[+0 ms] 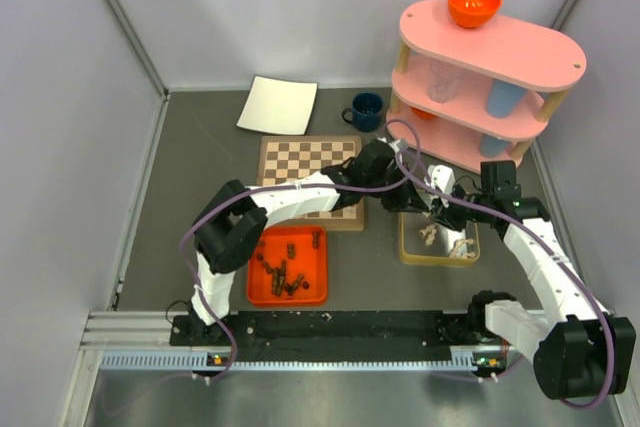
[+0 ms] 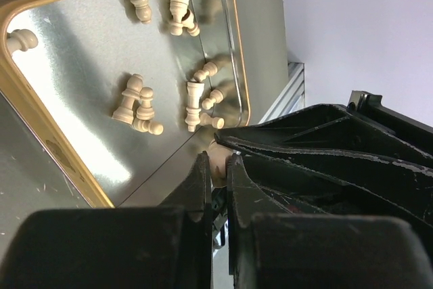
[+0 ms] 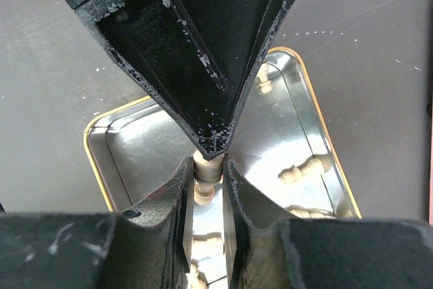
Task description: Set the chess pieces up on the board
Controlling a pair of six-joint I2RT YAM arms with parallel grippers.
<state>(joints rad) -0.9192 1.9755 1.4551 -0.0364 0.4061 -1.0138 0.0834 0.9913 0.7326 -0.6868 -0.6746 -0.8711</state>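
Note:
Both grippers meet above the gold-rimmed metal tray, which holds several loose pale chess pieces. My left gripper is shut on one pale piece at its fingertips. My right gripper is shut on the same pale piece, with the left gripper's black tip pressed on it from above. In the top view the left gripper and right gripper touch tip to tip, just right of the board. No pieces show on the board's visible squares. Dark pieces lie in an orange tray.
A white sheet and a blue mug lie behind the board. A pink tiered shelf with an orange bowl stands at the back right, close to the right arm. Grey walls enclose the table.

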